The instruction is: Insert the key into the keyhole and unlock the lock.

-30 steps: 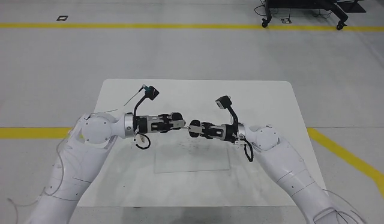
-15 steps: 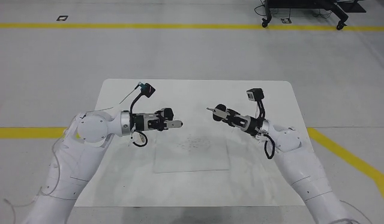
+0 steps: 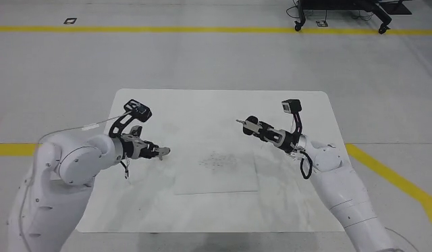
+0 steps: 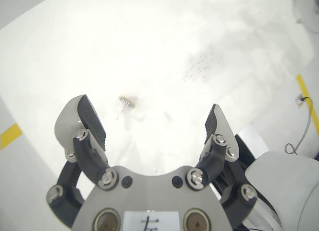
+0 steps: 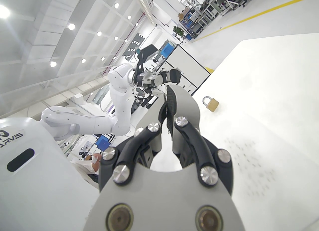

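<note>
Over the left part of the white table [image 3: 202, 103], near its left edge, the left end effector [image 3: 162, 152] hangs released. Its two ribbed fingers [image 4: 92, 119] are spread wide and hold nothing. Its tips point toward the middle of the table.

The lock [image 5: 211, 103] lies on the table just ahead of those spread fingers and apart from both. It has a brass body and a silver shackle. In the left wrist view it is a small blurred brass shape, closer to one finger than to the other. In the right wrist view it rests on the table below the left end effector, near the table's left edge. It cannot be made out in the top view.

At mid-table there is a patch of faint grey specks [image 3: 219, 161], which lies between the two arms.

Over the right half of the table, the right end effector [image 3: 241, 123] is clenched. Its dark pads [image 5: 170, 103] are pressed together along their length, and its tips point across the table toward the left arm. It is well apart from the lock and from the left end effector. The key sits between the pads.

Beyond the table's far edge, a yellow line [image 3: 202, 29] crosses the grey floor. A dark cart [image 3: 351, 2] stands at the far right.
</note>
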### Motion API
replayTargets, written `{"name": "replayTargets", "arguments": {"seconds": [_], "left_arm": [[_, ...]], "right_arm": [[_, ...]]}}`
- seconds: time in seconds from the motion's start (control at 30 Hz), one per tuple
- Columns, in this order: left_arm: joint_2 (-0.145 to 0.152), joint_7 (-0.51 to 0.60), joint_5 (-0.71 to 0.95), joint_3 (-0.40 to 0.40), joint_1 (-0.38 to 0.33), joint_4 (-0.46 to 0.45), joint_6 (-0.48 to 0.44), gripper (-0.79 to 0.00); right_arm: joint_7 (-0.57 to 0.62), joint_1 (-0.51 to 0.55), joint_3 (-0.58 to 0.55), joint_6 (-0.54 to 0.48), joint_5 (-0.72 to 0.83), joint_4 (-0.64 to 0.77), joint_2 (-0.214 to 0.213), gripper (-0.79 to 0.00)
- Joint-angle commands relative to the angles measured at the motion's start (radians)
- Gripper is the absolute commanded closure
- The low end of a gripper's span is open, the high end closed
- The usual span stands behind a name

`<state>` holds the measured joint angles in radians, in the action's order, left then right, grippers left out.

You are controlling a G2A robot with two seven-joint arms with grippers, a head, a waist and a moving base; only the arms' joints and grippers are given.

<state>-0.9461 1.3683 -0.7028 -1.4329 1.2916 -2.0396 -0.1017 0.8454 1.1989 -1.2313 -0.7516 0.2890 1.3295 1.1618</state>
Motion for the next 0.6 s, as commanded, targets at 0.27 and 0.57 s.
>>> {"name": "replayTargets", "arguments": {"seconds": [0.27, 0.57], "left_arm": [[-0.031, -0.022, -0.119, 0.226, -0.054, 0.189, 0.252, -0.785], [-0.055, -0.030, -0.194, 0.295, -0.147, 0.289, 0.435, -0.730]], "right_arm": [[0.000, 0.000, 0.000, 0.000, 0.000, 0.000, 0.000, 0.000], [0.000, 0.000, 0.000, 0.000, 0.000, 0.000, 0.000, 0.000]]}}
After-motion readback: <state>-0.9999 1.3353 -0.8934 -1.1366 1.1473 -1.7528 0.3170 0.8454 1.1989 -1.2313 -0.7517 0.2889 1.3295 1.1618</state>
